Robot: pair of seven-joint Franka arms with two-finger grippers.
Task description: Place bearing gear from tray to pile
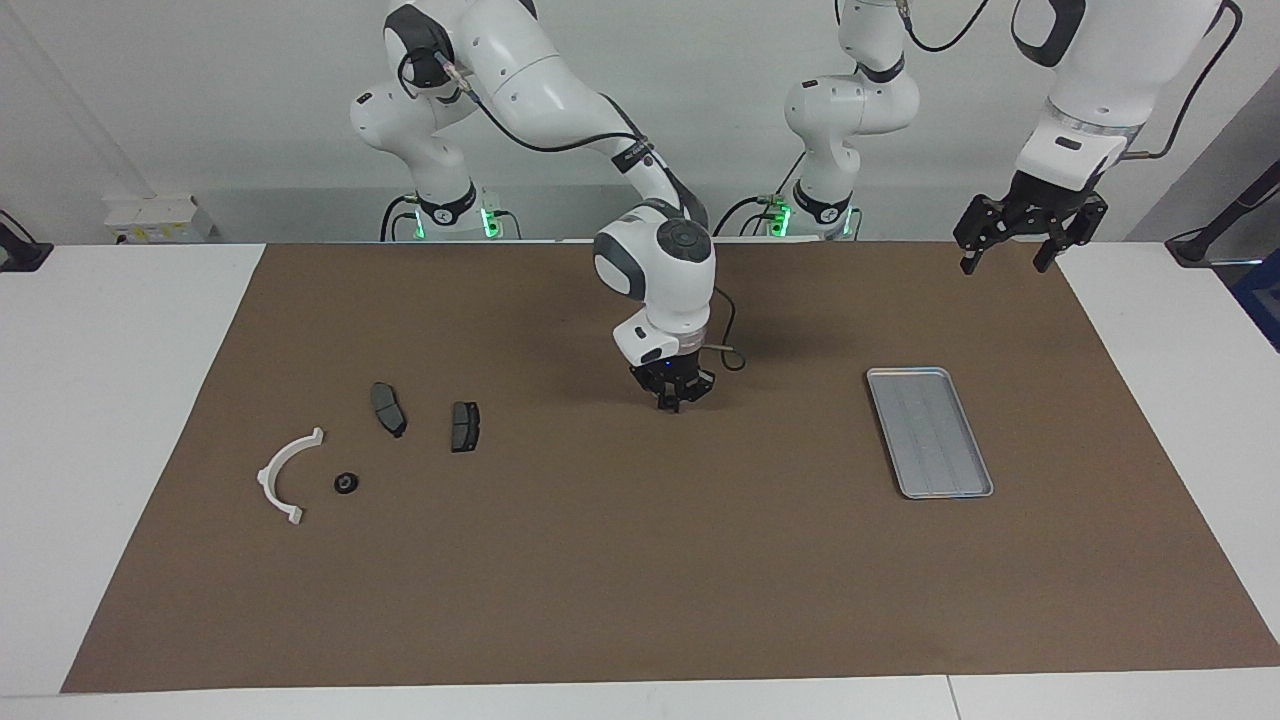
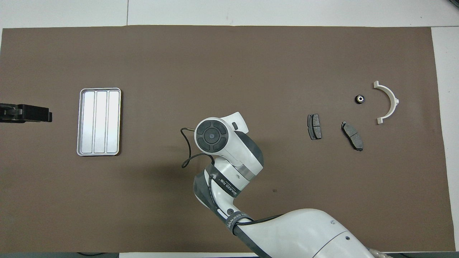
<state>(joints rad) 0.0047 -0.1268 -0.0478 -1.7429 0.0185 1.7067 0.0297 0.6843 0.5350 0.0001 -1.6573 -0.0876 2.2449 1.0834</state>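
My right gripper (image 1: 672, 404) is low over the middle of the brown mat, shut on a small dark bearing gear that its fingertips almost hide. In the overhead view the right arm's wrist (image 2: 212, 136) covers gripper and gear. The silvery tray (image 1: 930, 432) (image 2: 99, 122) lies bare toward the left arm's end. The pile lies toward the right arm's end: a white half-ring (image 1: 285, 472) (image 2: 388, 101), two dark plates (image 1: 388, 408) (image 1: 464, 426), and another bearing gear (image 1: 345, 483) (image 2: 359, 99). My left gripper (image 1: 1003, 262) (image 2: 43, 115) waits open, raised over the mat's edge by the tray.
The brown mat (image 1: 640, 580) covers most of the white table. A thin cable (image 1: 728, 352) loops from the right wrist. Bare mat separates the right gripper from the pile and from the tray.
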